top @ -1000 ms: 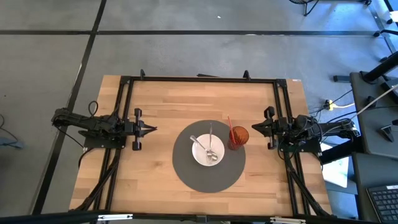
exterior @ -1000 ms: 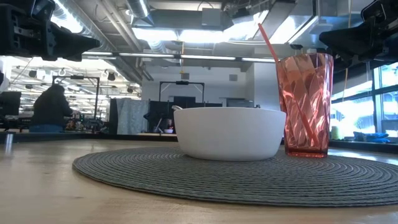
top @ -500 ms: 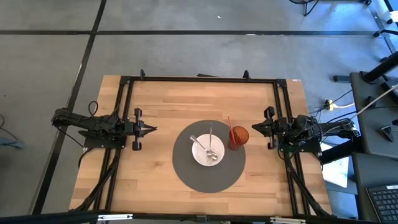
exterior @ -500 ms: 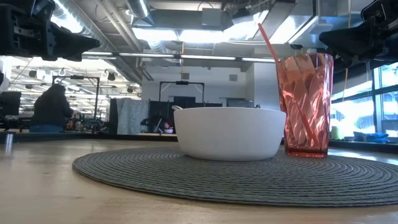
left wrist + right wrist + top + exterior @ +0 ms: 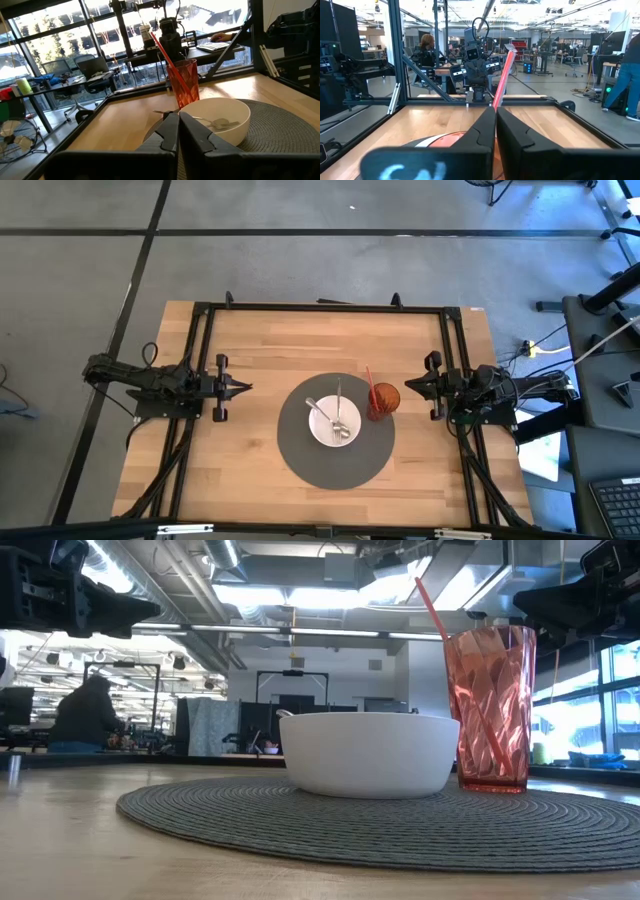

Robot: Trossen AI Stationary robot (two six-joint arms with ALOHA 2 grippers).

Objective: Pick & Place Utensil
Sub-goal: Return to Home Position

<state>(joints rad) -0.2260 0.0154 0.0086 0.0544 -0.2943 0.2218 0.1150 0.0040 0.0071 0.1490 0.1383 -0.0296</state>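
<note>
A white bowl (image 5: 334, 423) sits in the middle of a round grey placemat (image 5: 300, 460). Two metal utensils (image 5: 340, 416) lie in the bowl, handles leaning on its rim; one shows in the left wrist view (image 5: 212, 121). A red faceted cup (image 5: 382, 400) with a red straw (image 5: 432, 606) stands on the mat's right side. My left gripper (image 5: 247, 387) hovers shut above the table left of the mat, pointing toward it. My right gripper (image 5: 407, 385) hovers shut just right of the cup, pointing at it. Neither holds anything.
A black frame (image 5: 320, 307) runs around the wooden tabletop. Bare wood (image 5: 300, 340) lies beyond the mat on the far side and on the near side. A person (image 5: 85, 712) sits in the room behind the table.
</note>
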